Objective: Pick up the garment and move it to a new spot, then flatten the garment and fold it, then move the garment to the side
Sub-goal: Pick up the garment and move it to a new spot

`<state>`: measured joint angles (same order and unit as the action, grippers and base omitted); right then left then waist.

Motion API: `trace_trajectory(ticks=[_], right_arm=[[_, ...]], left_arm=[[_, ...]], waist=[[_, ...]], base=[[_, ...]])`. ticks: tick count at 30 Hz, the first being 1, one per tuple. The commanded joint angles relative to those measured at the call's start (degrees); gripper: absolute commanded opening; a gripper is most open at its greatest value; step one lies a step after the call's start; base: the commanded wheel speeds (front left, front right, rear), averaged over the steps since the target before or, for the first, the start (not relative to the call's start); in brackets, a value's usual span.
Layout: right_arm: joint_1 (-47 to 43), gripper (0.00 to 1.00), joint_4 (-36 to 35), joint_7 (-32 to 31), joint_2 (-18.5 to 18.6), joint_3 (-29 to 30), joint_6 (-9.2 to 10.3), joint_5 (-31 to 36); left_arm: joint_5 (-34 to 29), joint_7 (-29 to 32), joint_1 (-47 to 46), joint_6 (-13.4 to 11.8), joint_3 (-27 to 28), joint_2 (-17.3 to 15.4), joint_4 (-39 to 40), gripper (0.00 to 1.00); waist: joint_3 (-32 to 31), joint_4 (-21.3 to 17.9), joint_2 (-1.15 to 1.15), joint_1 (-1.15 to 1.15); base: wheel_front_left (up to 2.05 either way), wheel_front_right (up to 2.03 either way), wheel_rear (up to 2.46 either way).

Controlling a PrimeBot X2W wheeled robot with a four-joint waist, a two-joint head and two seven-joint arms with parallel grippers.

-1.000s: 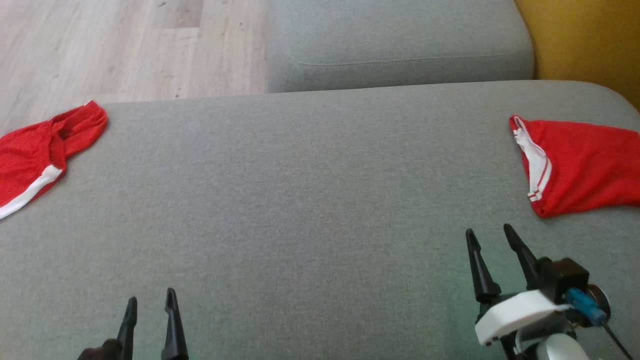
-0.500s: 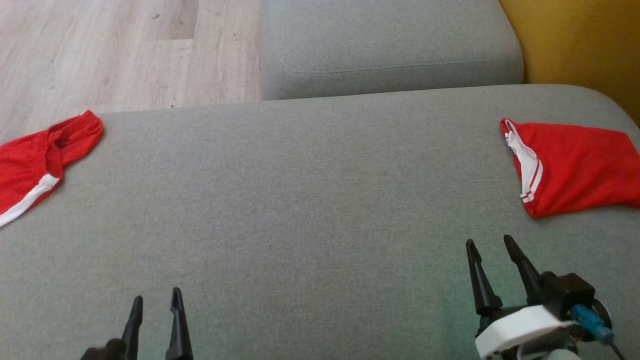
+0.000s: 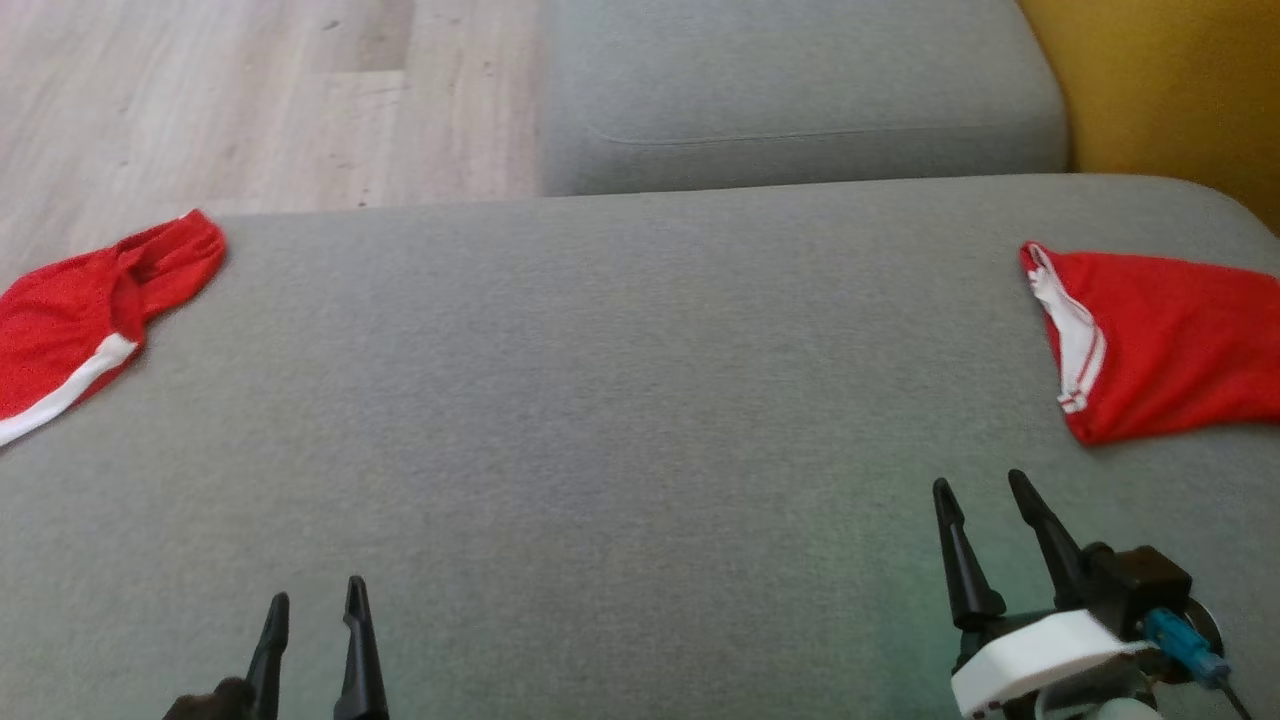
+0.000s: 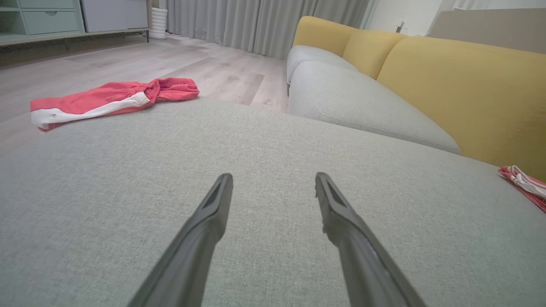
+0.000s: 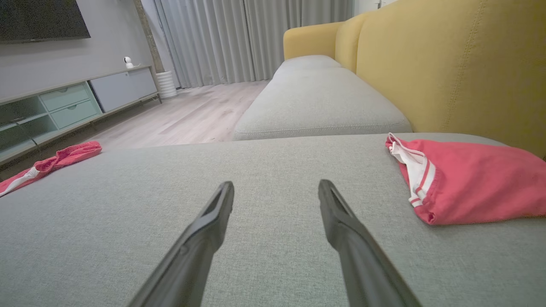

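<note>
Two red garments lie on the grey sofa seat (image 3: 620,400). One with a white stripe (image 3: 80,320) is bunched at the far left edge (image 4: 111,100) (image 5: 47,164). Another with a white collar (image 3: 1170,340) lies folded at the far right (image 5: 473,183) (image 4: 524,185). My left gripper (image 3: 312,600) stands open at the lower left (image 4: 273,179), nothing between its fingers. At the lower right my right gripper (image 3: 980,485) is open too (image 5: 275,185), a short way before the right garment, touching neither.
A second grey seat cushion (image 3: 800,90) adjoins at the back. The yellow sofa back (image 3: 1170,80) runs along the right. Wooden floor (image 3: 200,100) lies beyond the seat's left and far edges. A low cabinet (image 5: 64,106) and curtains (image 5: 256,38) stand across the room.
The head view has wobbled slightly, so the whole picture shifted. Both grippers and both garments stay where they were.
</note>
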<state>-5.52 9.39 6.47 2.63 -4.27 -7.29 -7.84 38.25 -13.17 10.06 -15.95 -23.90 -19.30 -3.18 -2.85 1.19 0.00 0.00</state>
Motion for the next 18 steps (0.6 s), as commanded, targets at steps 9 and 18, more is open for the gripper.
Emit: trace_trajectory(ticks=[9, 18], right_arm=[[1.3, 1.0, -2.7, 0.3, 0.2, -1.1, -0.2, -0.8], [1.3, 1.0, -1.8, 1.0, 0.2, -3.7, -0.2, -2.4]], left_arm=[[-0.3, -0.2, -2.6, -0.7, 2.6, -2.0, 2.3, 1.0], [-0.4, 0.5, -1.4, -1.6, 4.0, -4.3, 4.0, 1.0]], waist=[[-0.3, 11.2, 0.0, 0.0], [-1.5, 23.3, 0.0, 0.0]], base=[[0.0, 0.0, 0.0], [0.0, 0.0, 0.0]])
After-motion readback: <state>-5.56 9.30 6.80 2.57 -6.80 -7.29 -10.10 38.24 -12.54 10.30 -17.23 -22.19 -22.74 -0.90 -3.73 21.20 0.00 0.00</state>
